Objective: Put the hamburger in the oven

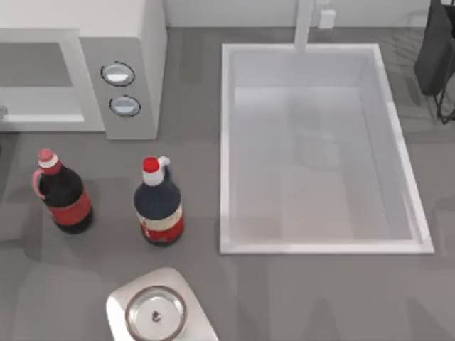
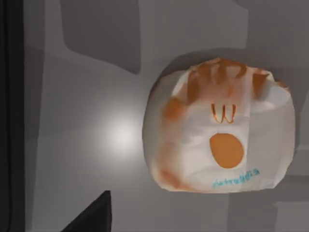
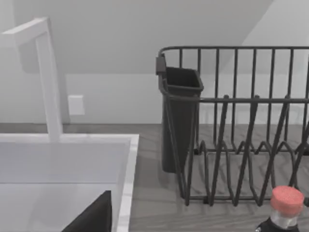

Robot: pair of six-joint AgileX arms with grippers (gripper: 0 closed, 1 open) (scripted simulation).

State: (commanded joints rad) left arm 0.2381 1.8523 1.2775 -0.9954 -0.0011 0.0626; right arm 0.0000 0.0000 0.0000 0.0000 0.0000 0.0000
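Judging from the left wrist view, we needed our left pincer centred over the hamburger (image 2: 219,128), which lay on the grey tabletop (image 2: 96,145); whether that pincer was spread, we could not tell. From above, the oven (image 1: 128,42) stood behind two bottles and left of the sink (image 1: 227,142).

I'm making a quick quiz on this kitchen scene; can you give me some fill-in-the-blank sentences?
1. The oven has ___ round silver dials.
2. Both bottles stand between the oven and the ___ lid.
3. The hamburger wrapper carries an orange ___ below its logo.

Missing words: two; steel; oval
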